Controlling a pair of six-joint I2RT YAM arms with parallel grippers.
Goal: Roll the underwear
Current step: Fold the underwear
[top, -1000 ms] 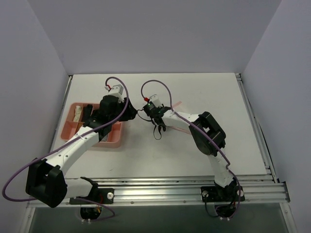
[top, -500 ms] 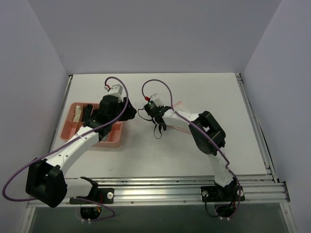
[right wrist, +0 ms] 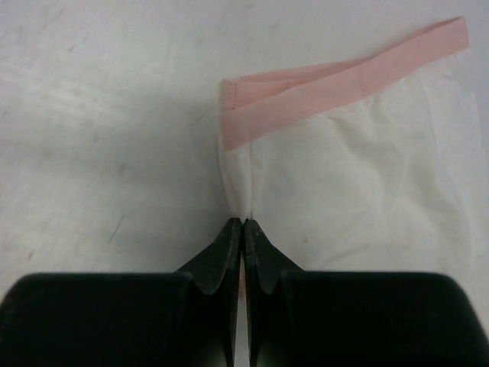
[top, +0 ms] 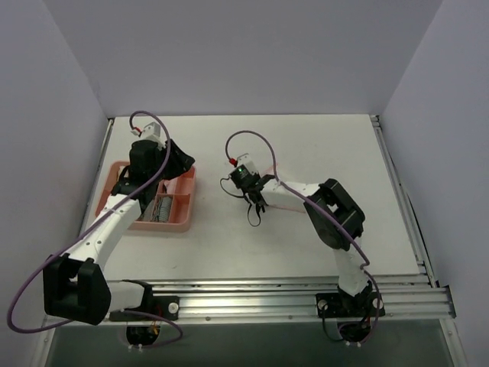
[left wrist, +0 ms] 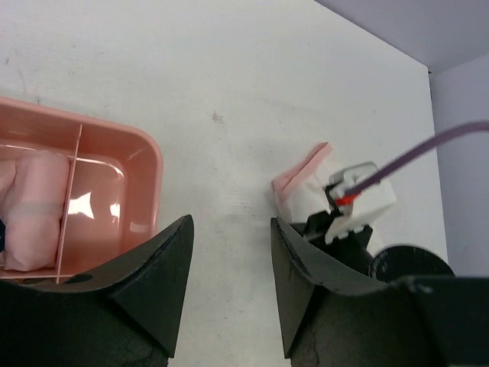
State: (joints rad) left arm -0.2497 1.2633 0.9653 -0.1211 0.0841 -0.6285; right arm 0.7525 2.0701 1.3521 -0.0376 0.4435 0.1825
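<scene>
White underwear [right wrist: 351,176] lies just ahead of the right hand [right wrist: 243,225], clamped on its edge.

Left gripper [left wrist: 230,229] spread apart; right gripper [right wrist: 243,224] pinched closed.

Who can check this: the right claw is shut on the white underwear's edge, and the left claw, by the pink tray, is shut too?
The left claw is open, not shut: the left wrist view shows its fingers apart, holding nothing, by the pink tray. The right claw is shut on the edge of the underwear.
</scene>
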